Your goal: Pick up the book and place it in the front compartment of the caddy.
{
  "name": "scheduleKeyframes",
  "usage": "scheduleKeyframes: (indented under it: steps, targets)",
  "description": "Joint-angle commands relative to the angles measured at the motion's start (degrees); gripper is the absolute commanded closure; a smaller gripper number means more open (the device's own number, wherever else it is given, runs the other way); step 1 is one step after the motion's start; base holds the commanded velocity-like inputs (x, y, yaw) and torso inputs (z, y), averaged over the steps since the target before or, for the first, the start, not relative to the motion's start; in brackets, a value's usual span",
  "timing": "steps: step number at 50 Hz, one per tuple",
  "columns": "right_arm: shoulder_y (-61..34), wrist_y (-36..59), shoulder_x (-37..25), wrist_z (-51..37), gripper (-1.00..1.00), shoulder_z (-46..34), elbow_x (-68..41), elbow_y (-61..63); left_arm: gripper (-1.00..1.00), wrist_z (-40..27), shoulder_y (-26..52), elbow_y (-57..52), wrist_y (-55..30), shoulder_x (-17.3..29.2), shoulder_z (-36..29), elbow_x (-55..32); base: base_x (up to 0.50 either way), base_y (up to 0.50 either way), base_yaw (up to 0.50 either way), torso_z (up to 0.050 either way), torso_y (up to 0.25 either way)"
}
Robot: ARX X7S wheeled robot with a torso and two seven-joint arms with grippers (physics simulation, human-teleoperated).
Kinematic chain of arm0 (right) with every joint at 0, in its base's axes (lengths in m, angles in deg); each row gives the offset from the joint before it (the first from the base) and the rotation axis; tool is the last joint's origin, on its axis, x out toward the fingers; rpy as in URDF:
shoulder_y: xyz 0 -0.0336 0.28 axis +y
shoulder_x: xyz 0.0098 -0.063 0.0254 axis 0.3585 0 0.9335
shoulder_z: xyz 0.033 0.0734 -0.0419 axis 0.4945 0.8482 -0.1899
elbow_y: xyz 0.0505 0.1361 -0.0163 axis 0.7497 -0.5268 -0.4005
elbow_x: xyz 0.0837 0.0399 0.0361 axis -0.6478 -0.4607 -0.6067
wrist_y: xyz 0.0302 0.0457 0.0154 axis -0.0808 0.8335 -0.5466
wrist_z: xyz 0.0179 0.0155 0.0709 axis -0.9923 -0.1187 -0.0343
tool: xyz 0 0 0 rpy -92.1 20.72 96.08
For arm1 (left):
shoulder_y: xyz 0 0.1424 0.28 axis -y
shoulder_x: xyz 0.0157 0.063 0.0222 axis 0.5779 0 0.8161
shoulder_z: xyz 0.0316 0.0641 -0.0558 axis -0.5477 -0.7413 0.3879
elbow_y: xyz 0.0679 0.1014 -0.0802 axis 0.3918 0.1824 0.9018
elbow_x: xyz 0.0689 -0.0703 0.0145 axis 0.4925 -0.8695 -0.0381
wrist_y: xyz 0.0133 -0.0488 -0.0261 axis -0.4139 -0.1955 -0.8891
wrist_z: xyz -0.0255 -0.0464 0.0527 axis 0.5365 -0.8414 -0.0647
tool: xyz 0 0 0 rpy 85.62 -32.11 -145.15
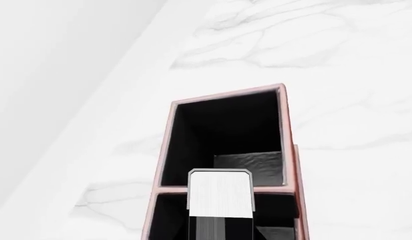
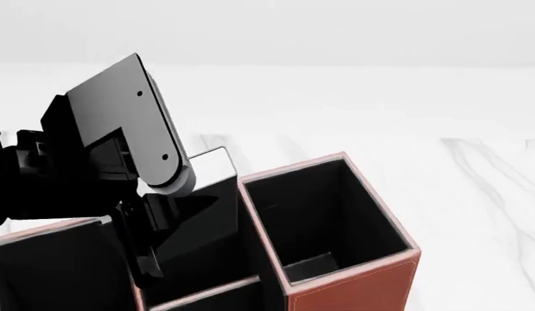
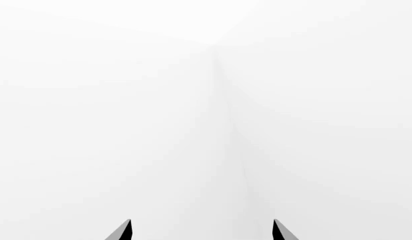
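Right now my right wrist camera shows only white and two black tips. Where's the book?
Observer: In the head view, the left gripper holds the book upright at the caddy.
Operator: Is it inside yet?
Observer: Partly. Its lower part is down between the caddy's walls, and a top corner shows above the rim.

bright even light, sharp renders; right wrist view washed-out white; caddy (image 2: pixel 354 291) interior deep black, book (image 2: pixel 211 207) glossy
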State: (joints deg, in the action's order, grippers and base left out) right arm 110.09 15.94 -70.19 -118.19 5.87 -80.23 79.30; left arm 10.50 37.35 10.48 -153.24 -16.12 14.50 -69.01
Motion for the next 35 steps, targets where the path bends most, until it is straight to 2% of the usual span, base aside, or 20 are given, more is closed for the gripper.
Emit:
scheduleKeyframes:
  steps: [1,35]
  targets:
    - [0.1,0.3,0.2,0.2,-1.00,0.1,0.0,0.3,1.00,0.5,-1.5,1.2,2.6,0.2,-0.8,4.4,0.00,0.00,0.00,0.000,0.000]
    - [0.4,0.3,0.8,1.1,-1.00,0.5,-0.3,0.6,1.00,3.5,-6.7,5.7,8.7,-1.3,-5.6,11.0,0.00,0.00,0.00,0.000,0.002]
